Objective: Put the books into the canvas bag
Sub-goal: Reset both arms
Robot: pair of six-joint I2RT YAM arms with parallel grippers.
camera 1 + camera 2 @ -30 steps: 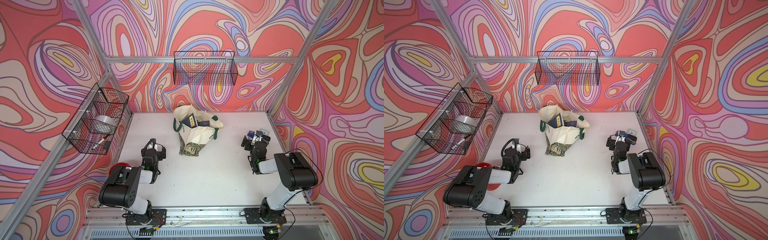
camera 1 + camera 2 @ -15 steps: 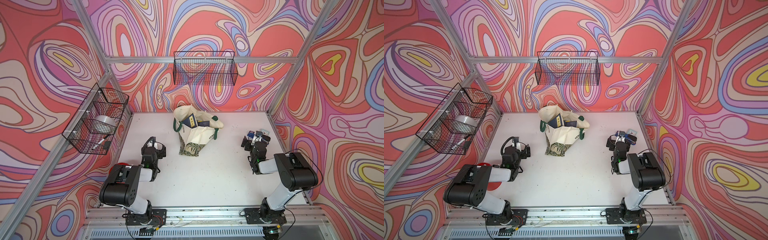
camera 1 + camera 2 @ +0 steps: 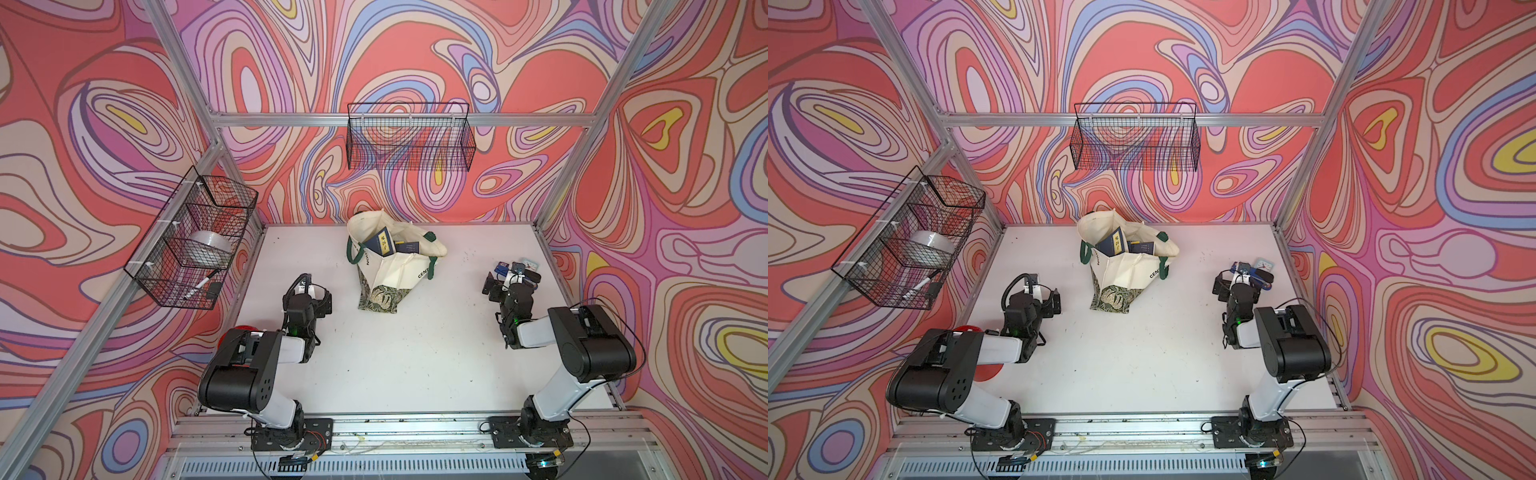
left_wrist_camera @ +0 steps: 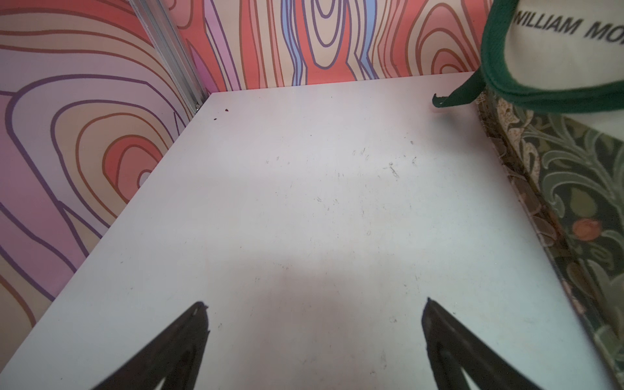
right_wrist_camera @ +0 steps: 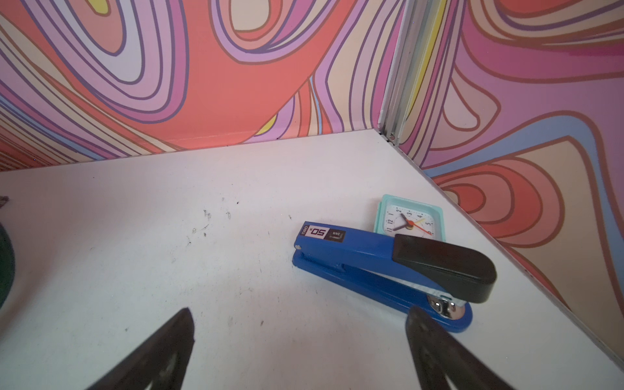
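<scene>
The canvas bag (image 3: pixel 395 270) (image 3: pixel 1128 272) sits slumped at the back middle of the table, with its mouth open upward. Two navy books with yellow labels, one (image 3: pixel 381 245) (image 3: pixel 1115 244) and another (image 3: pixel 409 248) (image 3: pixel 1142 248), stick up inside it. Other books are hidden. My left gripper (image 3: pixel 308 291) (image 3: pixel 1036 297) (image 4: pixel 315 305) hovers open and empty over bare table, left of the bag's leafy base (image 4: pixel 574 175). My right gripper (image 3: pixel 509 284) (image 3: pixel 1237 286) (image 5: pixel 299 314) is open and empty near the right wall.
A blue stapler (image 5: pixel 371 266) (image 3: pixel 505 268) and a small mint clock (image 5: pixel 408 221) (image 3: pixel 1264 263) lie just beyond my right gripper. Black wire baskets hang on the back wall (image 3: pixel 409 141) and the left wall (image 3: pixel 195 245), the latter holding a tape roll (image 3: pixel 210 249).
My left gripper has shifted slightly toward the back of the table. The right arm, the bag and the books have not moved.
</scene>
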